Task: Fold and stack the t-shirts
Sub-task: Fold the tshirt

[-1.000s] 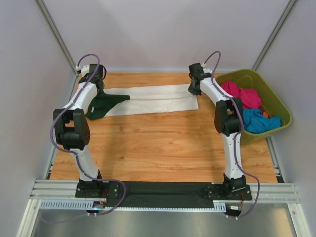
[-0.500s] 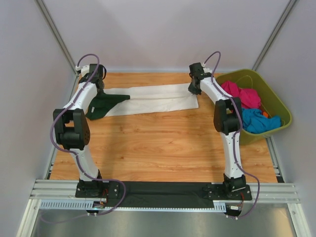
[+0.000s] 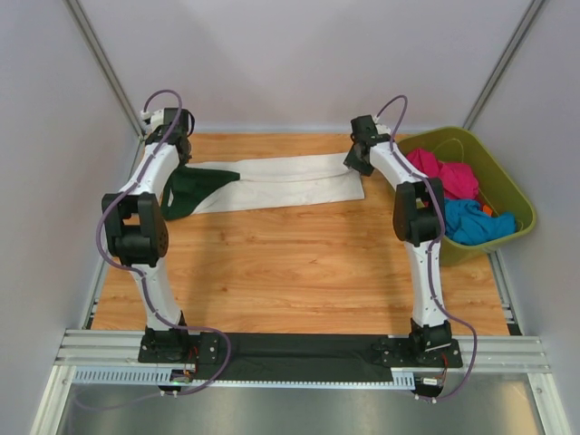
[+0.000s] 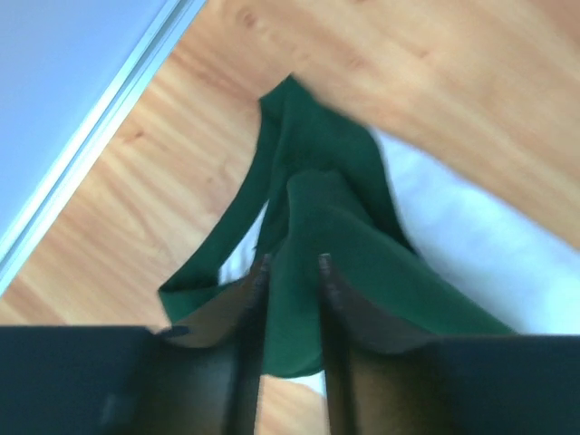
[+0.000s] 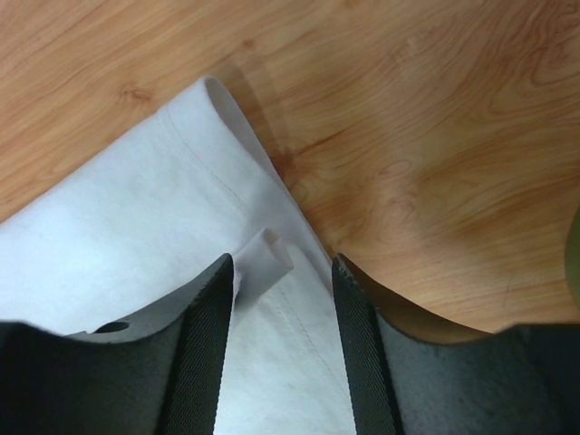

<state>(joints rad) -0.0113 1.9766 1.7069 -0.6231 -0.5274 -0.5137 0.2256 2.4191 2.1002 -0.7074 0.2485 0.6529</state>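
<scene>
White t-shirt (image 3: 290,181) lies stretched across the far part of the tabletop (image 3: 290,272) in the top view, with its green sleeve and collar bunched at its left end. More shirts wait in the bin (image 3: 471,252) at right. Our left claw (image 3: 172,156) sits at the green bundle and our right claw (image 3: 356,161) at the white shirt's right end.

From the left wrist, we see the fingers (image 4: 258,281) slightly open above the green cloth, which drapes away toward the upper middle of the frame.

From the right wrist, the claw is spread, and a small curl of hem (image 5: 267,258) stands between the fingers, ungripped.

We judge the step to be folding the one shirt: we should lift the left claw away empty, and close the right one squarely on that curl so the shirt keeps flat
</scene>
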